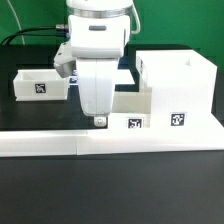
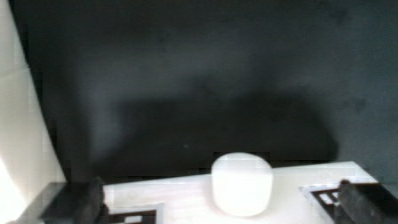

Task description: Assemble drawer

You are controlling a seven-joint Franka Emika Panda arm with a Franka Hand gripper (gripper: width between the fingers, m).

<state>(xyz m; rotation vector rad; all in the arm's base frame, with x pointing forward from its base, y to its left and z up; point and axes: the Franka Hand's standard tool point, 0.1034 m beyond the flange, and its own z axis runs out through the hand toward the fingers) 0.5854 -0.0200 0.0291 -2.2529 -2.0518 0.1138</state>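
My gripper (image 1: 100, 120) points straight down over the front of a white drawer (image 1: 133, 108) with a marker tag, which sits in the middle of the black table. In the wrist view the drawer's white front panel (image 2: 169, 195) carries a rounded white knob (image 2: 242, 183). The knob lies between my two dark fingers (image 2: 71, 205), which stand wide apart and touch nothing. My gripper (image 2: 217, 208) is open. The tall white drawer case (image 1: 178, 85) stands at the exterior view's right, right beside the drawer. A second small white drawer (image 1: 40, 84) sits at the exterior view's left.
A long low white wall (image 1: 110, 146) runs across the middle of the table, just below my fingertips. A white edge (image 2: 15, 100) shows along one side of the wrist view. Black cables (image 1: 30, 40) lie at the back.
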